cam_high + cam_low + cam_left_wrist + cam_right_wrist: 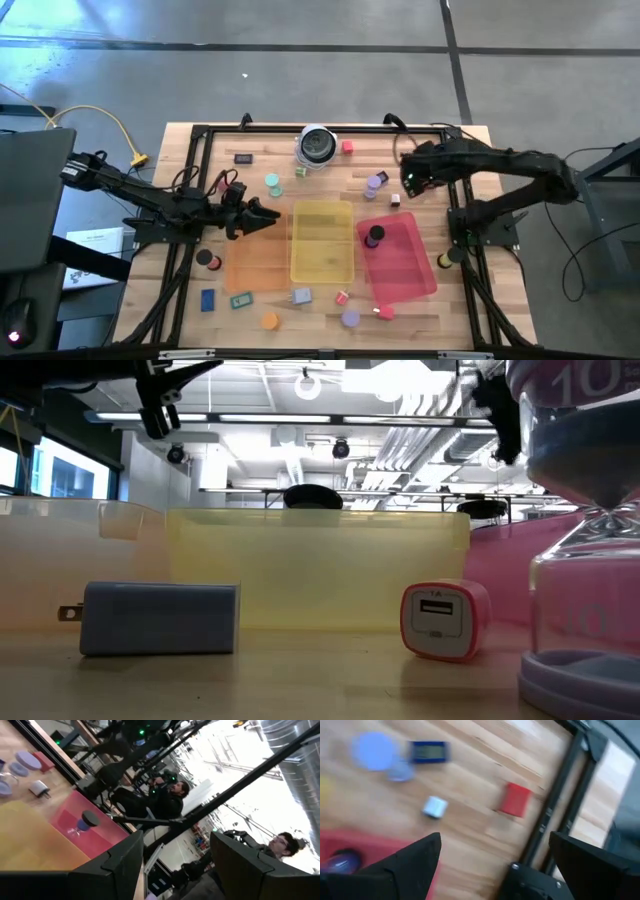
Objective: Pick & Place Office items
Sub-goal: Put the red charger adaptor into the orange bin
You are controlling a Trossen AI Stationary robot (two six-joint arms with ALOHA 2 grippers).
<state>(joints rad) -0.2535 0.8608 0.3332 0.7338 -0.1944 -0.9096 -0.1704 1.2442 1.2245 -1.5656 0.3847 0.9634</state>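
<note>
In the high view, the left gripper (pixel 268 216) was seen over the orange tray (pixel 255 262), beside the yellow tray (pixel 322 243), with its fingers apart and nothing between them; the right gripper (pixel 408 178) was held over the bare wood behind the red tray (pixel 400 262), near a purple disc (pixel 374 183). A black-topped hourglass (pixel 373 237) stood in the red tray, while other small items, among them a blue block (pixel 208 298), an orange disc (pixel 269 321) and a red cube (pixel 348 147), were scattered over the table (pixel 470 300). In the low view, a grey plug adapter (pixel 158 618) and a pink charger (pixel 446 620) were seen on the wood in front of the yellow tray. In the left wrist view, the two dark fingers (pixel 120 865) were spread, empty. In the right wrist view, the fingers (pixel 417 855) stood wide apart above the wood, nothing gripped, near a red block (pixel 515 799).
</note>
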